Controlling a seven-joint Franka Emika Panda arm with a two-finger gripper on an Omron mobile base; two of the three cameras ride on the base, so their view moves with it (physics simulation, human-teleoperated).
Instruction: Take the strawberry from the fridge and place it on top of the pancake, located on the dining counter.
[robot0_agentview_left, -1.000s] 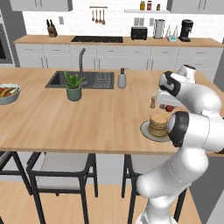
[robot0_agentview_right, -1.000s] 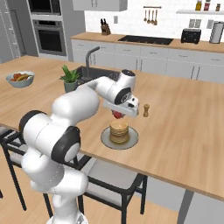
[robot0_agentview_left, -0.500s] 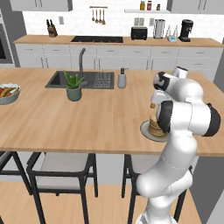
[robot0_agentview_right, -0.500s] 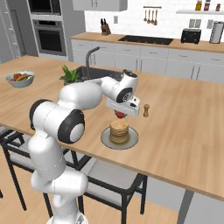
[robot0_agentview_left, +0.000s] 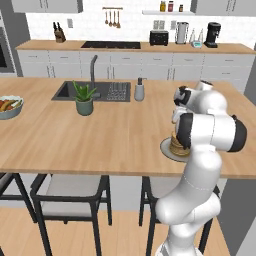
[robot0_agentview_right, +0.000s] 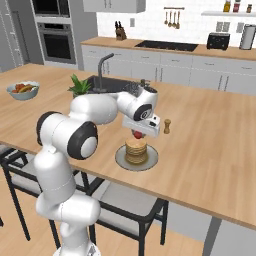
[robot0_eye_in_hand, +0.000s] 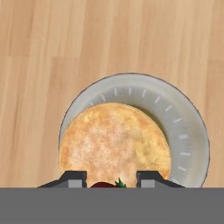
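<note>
Hand view, item one: strawberry (robot0_eye_in_hand: 105, 184), red with a green leaf tip, sitting pinched between the two dark fingertips of the hand (robot0_eye_in_hand: 109, 181), jaws nearly closed on it, hanging just above the pancake (robot0_eye_in_hand: 114, 138). Right base view is showing the same berry (robot0_agentview_right: 137, 134) under the hand (robot0_agentview_right: 138, 134). Pancake stack is resting on a grey plate (robot0_eye_in_hand: 186, 131) near the counter's (robot0_agentview_right: 210, 155) front edge, a small pepper mill (robot0_agentview_right: 167, 126) standing beside. Advice: be centring the berry over the stack and lowering until touching before releasing. Legible writing: none.
</note>
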